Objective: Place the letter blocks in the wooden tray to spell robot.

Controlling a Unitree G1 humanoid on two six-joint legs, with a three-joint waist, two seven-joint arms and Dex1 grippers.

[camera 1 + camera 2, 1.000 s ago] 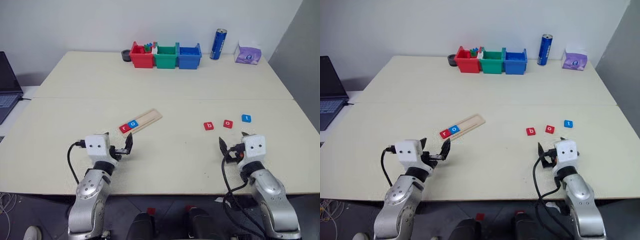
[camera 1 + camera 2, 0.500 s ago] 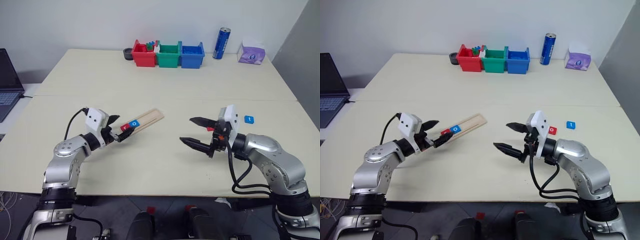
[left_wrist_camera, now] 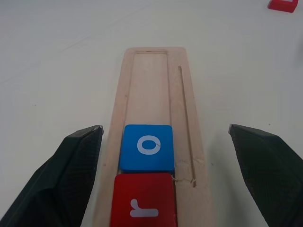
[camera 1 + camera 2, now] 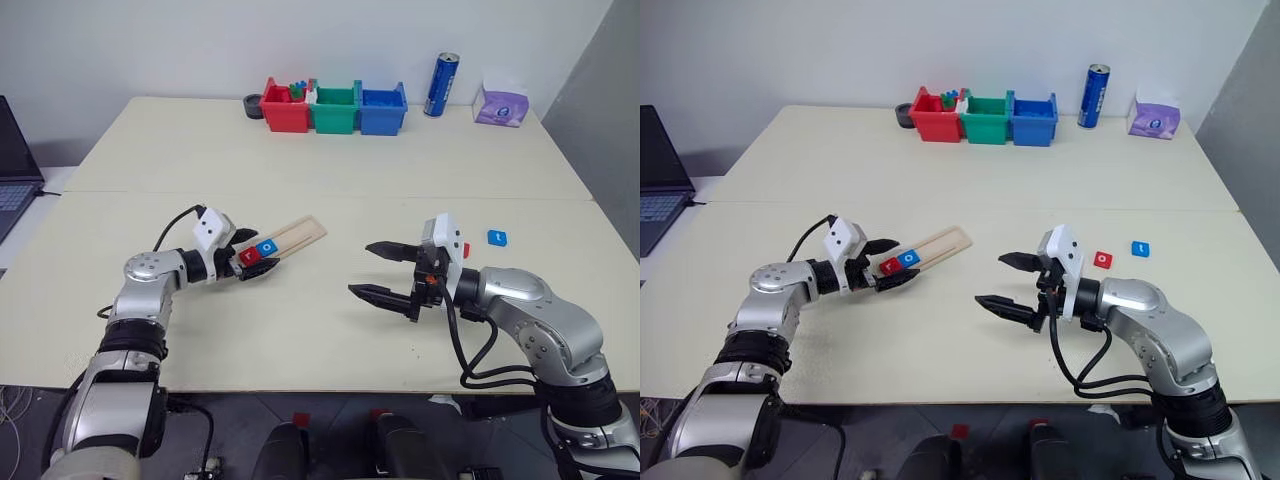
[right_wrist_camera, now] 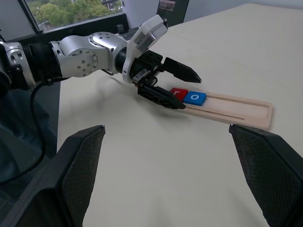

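Letter blocks are split between 2 places on the table [image 4: 330, 160]. Nearest the robot, the left gripper [image 4: 253, 258] stands with its fingers spread wide, 1 on each side of the near end of the wooden tray [image 4: 296, 236], holding nothing. The right gripper [image 4: 387, 273] hovers above bare tabletop toward the middle, pointing at the left arm, its jaws also fully apart and empty.

The tray lies at a slant, left of centre. In its groove sit the red r block [image 3: 143, 201] at the near end and the blue o block [image 3: 147, 147] touching it just beyond; the rest of the groove is bare (room for 3 more, by my reckoning). Off to the right, well apart from the tray, lie a red block [image 4: 1102, 260] and the blue t block [image 4: 1140, 249]; a third would be behind the right wrist, which I cannot confirm.

The step in hand looks like steadying the tray. To do it well, the left fingers should close evenly on the wooden edges, low, without nudging r or o.

Along the far edge stand red, green and blue bins [image 4: 334, 108], a blue can [image 4: 439, 86] and a tissue pack [image 4: 499, 105].
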